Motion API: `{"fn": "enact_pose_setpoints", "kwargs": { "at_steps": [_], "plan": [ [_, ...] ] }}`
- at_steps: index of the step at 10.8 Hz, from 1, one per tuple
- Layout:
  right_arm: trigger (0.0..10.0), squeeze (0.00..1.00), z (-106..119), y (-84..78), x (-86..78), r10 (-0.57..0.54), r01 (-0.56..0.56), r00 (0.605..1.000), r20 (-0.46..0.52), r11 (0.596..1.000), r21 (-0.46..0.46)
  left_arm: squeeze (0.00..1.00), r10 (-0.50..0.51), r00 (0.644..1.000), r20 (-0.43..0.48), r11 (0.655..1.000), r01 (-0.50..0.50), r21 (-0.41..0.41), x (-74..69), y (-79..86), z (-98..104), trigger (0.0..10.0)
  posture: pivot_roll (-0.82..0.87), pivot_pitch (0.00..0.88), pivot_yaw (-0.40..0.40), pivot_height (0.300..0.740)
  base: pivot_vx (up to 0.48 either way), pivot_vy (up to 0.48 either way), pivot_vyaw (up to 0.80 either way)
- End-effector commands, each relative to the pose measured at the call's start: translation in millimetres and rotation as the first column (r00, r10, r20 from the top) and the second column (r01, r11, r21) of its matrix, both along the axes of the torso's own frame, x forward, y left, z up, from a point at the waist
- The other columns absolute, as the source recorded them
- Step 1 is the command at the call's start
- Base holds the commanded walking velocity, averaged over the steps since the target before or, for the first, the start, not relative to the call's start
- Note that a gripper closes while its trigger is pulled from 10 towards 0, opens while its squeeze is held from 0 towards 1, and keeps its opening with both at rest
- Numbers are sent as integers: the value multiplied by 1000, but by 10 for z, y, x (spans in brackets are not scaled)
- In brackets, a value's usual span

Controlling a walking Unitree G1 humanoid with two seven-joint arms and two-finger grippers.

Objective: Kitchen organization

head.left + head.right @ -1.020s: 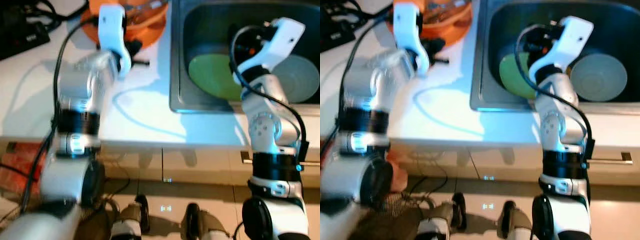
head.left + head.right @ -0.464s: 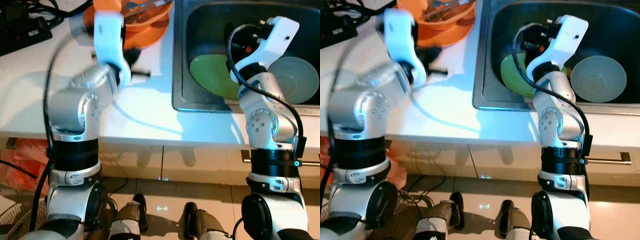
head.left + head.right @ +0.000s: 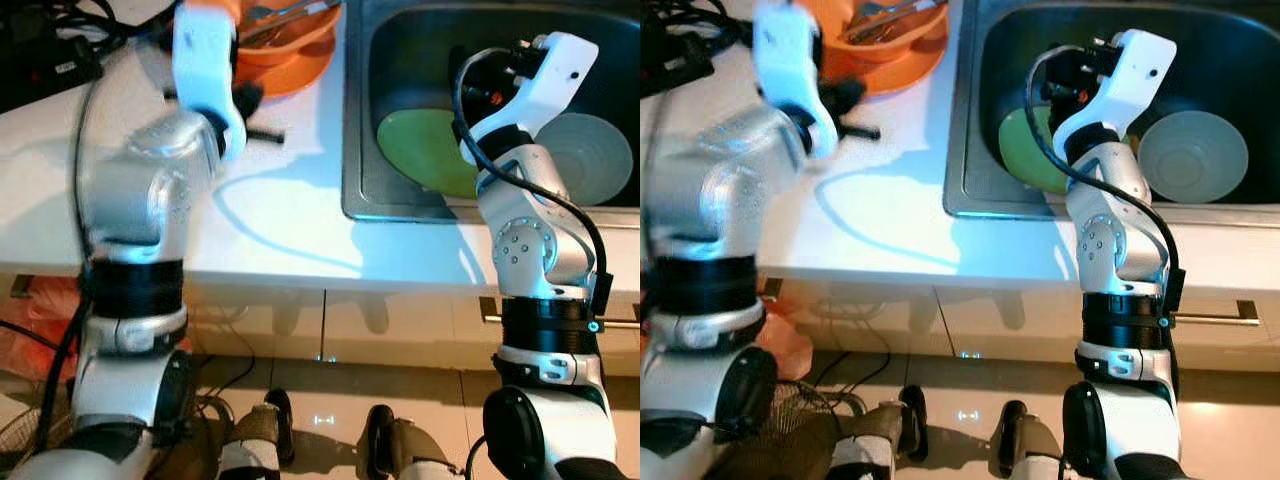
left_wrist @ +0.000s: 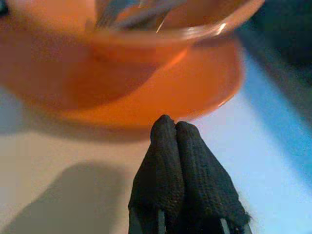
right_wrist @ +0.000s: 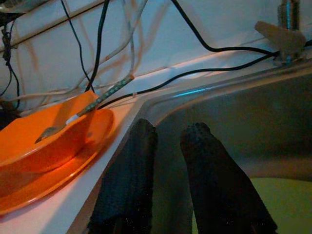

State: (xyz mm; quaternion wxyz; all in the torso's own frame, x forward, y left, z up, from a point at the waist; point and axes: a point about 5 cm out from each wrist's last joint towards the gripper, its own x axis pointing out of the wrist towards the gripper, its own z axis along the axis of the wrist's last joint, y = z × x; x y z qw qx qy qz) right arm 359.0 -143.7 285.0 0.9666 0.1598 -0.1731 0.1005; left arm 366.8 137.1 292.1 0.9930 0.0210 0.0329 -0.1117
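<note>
White countertop runs along the front of a steel sink, with cupboard fronts and a tiled floor below. At the back of the counter an orange bowl sits on an orange plate, holding metal cutlery whose handles stick out over the rim. Black cables and a dark power strip lie on the counter to the robot's left of the dishes, and more cables trail along the wall behind the sink near the tap base.

Inside the basin a green plate lies flat, with a grey bowl beside it on the robot's right.

Just in front of the orange plate, low over the counter, the left gripper has its two fingers pressed together and holds nothing. Over the left part of the basin, above the green plate, the right gripper has its fingers a narrow gap apart and is empty; its forearm hides part of that plate from the head cameras.
</note>
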Motion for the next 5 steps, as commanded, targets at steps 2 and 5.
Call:
{"fn": "enact_pose_setpoints", "kwargs": {
  "at_steps": [2,5],
  "plan": [
    [10000,0,23,3,-30,7,-7,1000,14,1000,-1,0,-10,1000,26,1000,9,23,172,-31,27,10000,65,275,4,740,0,0,0],
    [10000,0,23,-17,-53,-1,1,1000,15,1000,-4,0,-23,996,83,1000,23,8,320,-117,221,10000,39,277,8,740,0,0,0]
  ]
}}
